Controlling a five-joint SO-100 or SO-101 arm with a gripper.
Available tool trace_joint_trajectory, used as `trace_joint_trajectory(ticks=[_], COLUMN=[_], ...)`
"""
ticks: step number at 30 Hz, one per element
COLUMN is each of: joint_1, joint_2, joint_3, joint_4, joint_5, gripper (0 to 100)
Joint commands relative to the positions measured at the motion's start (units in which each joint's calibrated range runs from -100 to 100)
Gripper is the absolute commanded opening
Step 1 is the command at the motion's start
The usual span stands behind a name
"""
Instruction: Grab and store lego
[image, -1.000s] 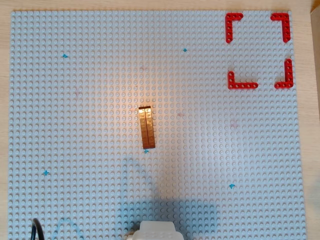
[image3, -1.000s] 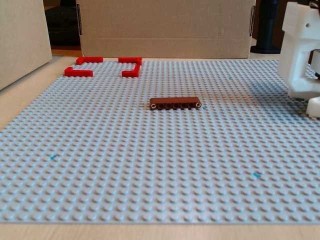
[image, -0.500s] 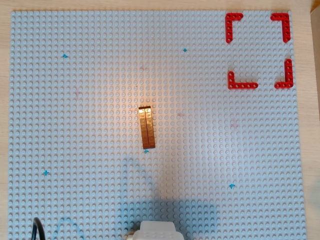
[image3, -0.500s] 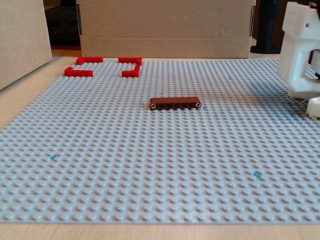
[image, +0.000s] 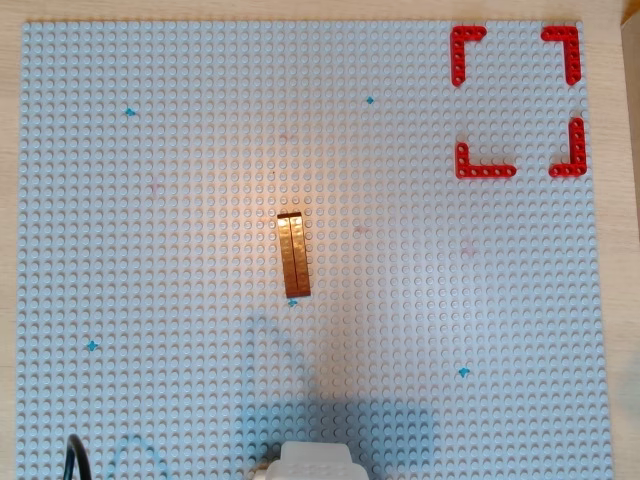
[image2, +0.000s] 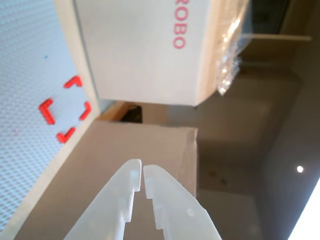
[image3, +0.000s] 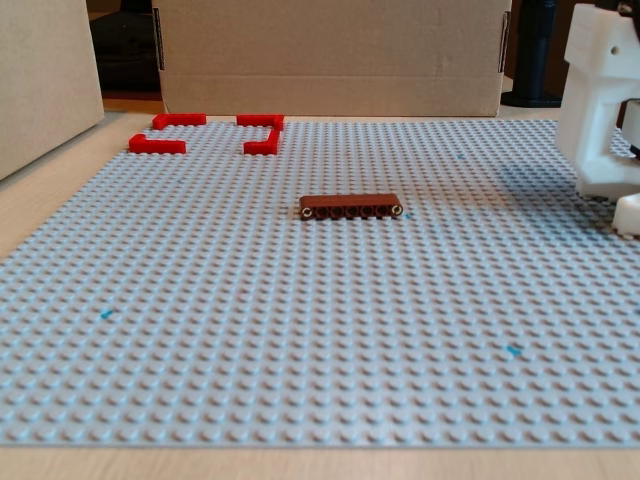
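Nothing grabbed yet, this one is right at the start: the lego (image: 294, 255) lies flat near the middle of the grey studded baseplate (image: 150, 220), untouched, so the whole job of reaching, picking and storing is left, by the look of it. In the fixed view the brick (image3: 350, 206) shows its long side, a glossy brown bar with a row of round holes, while from above its top gleams orange-brown under the light, long and narrow. The gripper (image2: 139, 176) is up in the air in the wrist view, pointing at cardboard boxes (image2: 145, 50) and nowhere near the brick; its translucent white jaws are pressed almost together at the tips, pinching nothing. Only the arm's white plastic base (image3: 600, 110) stands at the baseplate's edge in the fixed view. Four bright red L-shaped corner pieces (image: 515, 100) mark out a square in the far corner, well apart from the brick, and that square is presumably where it goes. Pale wooden worktop (image3: 50, 210) borders the plate.
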Motion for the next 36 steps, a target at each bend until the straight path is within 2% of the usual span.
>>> trace_joint_trajectory(ticks=[1,8,11,13,18,24,27,29,34,36], joint_1=[0.12,0.04,0.19,0.41,0.49,0.04,0.12,0.19,0.12,0.12], joint_2=[-0.50,-0.41,-0.25,-0.25,-0.33,-0.33,-0.33,-0.33,-0.33,-0.33], joint_3=[-1.42,-0.51,-0.15,1.48,2.57,2.57,2.66,2.66,2.57,2.57], joint_4=[-7.96,-27.39,-31.66,-31.40,-22.86,-16.85,-15.45,-15.71,-16.24,-16.15], joint_5=[0.00,0.05,0.05,0.05,1.25,0.15,-0.16,-0.16,0.26,0.31], gripper=[1,2,2,2,4,27,32,28,4,5])
